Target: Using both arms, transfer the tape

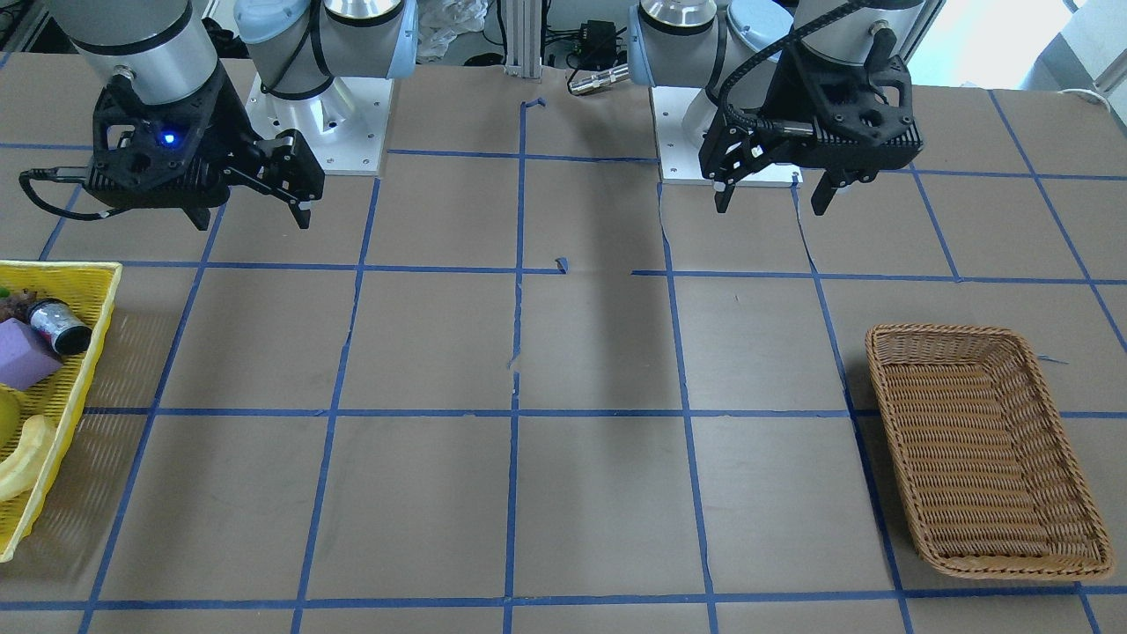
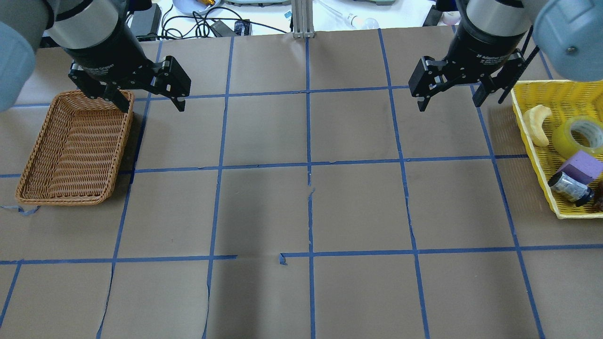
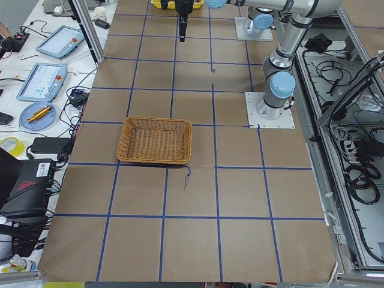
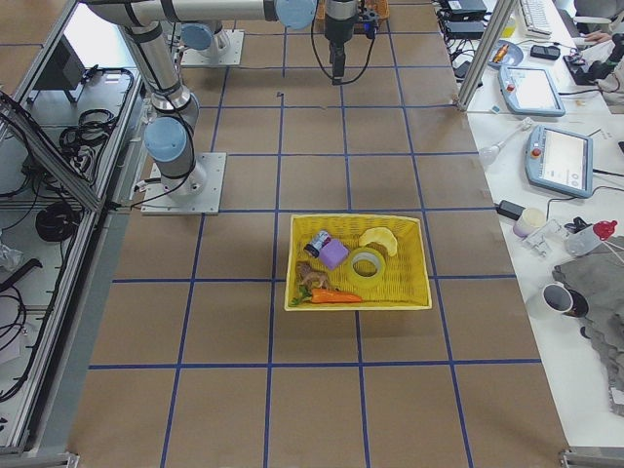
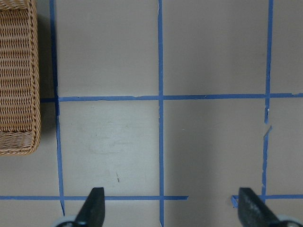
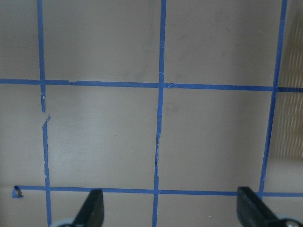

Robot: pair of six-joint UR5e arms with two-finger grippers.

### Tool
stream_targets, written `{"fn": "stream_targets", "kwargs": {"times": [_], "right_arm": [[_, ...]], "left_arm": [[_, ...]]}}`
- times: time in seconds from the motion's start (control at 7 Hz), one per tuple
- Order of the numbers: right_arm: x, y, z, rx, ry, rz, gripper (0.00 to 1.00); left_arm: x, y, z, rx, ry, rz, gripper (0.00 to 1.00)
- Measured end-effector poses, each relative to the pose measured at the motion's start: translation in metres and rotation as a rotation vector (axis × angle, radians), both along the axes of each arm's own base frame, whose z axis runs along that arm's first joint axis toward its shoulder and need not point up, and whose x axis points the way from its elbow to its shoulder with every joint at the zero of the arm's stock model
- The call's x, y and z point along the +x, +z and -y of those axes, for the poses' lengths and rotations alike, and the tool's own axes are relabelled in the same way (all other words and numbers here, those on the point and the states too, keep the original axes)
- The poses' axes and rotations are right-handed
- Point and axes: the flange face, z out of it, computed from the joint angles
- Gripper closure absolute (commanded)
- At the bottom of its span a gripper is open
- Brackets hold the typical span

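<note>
The tape [image 2: 582, 134], a translucent-yellow roll with a white core, lies in the yellow basket [image 2: 526, 123] at the table's right end. It also shows in the exterior right view [image 4: 368, 263]. My right gripper [image 2: 448, 104] hangs open and empty above the table, to the left of that basket. It also shows in the front-facing view [image 1: 253, 220] and the right wrist view [image 6: 171, 208]. My left gripper [image 2: 148, 101] hangs open and empty beside the far corner of the wicker basket [image 2: 28, 174]. It also shows in the front-facing view [image 1: 772, 207] and the left wrist view [image 5: 173, 210].
The yellow basket [image 4: 356, 304] also holds a banana-shaped piece [image 2: 539, 123], a purple block [image 2: 582, 167], a black-and-silver cylinder [image 2: 570, 187] and a carrot [image 4: 331, 295]. The wicker basket [image 1: 889, 423] holds nothing. Blue tape lines grid the brown table.
</note>
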Motion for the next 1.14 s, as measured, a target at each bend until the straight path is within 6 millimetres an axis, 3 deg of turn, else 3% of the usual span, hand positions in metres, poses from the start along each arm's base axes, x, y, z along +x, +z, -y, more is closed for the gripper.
{"fn": "stream_targets", "kwargs": {"times": [1.14], "right_arm": [[-0.0020,-0.0015,-0.0031,0.026,0.014,-0.019,0.00]], "left_arm": [[0.0002,-0.0001,-0.0001,0.001,0.000,0.002,0.00]]}}
